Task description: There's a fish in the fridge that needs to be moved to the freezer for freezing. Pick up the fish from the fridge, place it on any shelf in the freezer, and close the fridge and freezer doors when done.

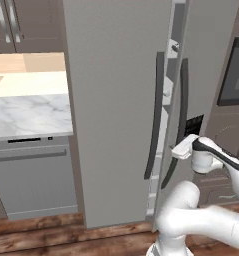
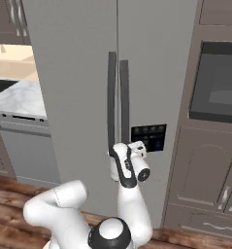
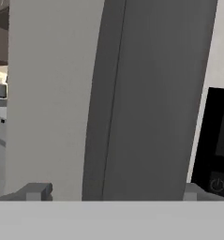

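Two tall grey doors fill the middle: the left door (image 1: 111, 110) (image 2: 74, 87) and the right door (image 1: 211, 65) (image 2: 156, 73) with a black dispenser panel (image 2: 149, 137) (image 3: 219, 140). In the left base view a narrow gap between them shows light inner parts. My gripper (image 1: 183, 150) (image 2: 137, 148) (image 3: 114, 192) is open at the lower end of the right door's dark handle (image 1: 182, 100) (image 2: 124, 97) (image 3: 151, 93). In the hand view that handle stands between the two fingertips (image 3: 38, 191), right up close. The fish is hidden.
A marble counter (image 1: 26, 115) with a grey dishwasher (image 1: 36, 175) under it lies to the left of the fridge. A wall oven (image 2: 217, 97) sits to the right, above brown cabinet doors (image 2: 205, 170). The floor is wood.
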Robot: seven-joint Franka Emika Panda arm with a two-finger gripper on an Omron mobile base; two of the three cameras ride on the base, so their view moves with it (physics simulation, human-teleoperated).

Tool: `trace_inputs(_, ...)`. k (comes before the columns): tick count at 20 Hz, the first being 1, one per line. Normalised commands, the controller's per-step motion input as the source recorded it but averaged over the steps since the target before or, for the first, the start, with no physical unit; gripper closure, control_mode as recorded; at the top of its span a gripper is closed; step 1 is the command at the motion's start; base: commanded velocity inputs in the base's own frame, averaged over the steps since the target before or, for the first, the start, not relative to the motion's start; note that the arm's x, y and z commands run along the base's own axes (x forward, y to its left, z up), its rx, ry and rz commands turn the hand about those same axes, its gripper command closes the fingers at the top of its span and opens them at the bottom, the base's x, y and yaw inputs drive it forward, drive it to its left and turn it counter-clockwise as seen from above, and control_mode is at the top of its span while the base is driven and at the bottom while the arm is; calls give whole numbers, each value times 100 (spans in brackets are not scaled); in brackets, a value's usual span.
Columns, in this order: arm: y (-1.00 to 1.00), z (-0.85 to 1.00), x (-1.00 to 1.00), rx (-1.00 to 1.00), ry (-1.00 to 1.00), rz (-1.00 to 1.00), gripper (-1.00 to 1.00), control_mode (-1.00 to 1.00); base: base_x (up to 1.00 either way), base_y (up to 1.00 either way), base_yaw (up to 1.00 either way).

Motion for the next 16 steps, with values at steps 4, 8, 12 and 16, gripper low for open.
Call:
trace_inputs(4,44,6,62,-2,15,0,-100,-100,0,0,0)
trace_inputs(8,37,2,55,-2,10,0,-100,-100,0,0,0)
trace_inputs(12,28,1,51,-2,8,0,-100,-100,0,0,0)
trace_inputs(16,22,2,55,-2,11,0,-100,-100,0,0,0)
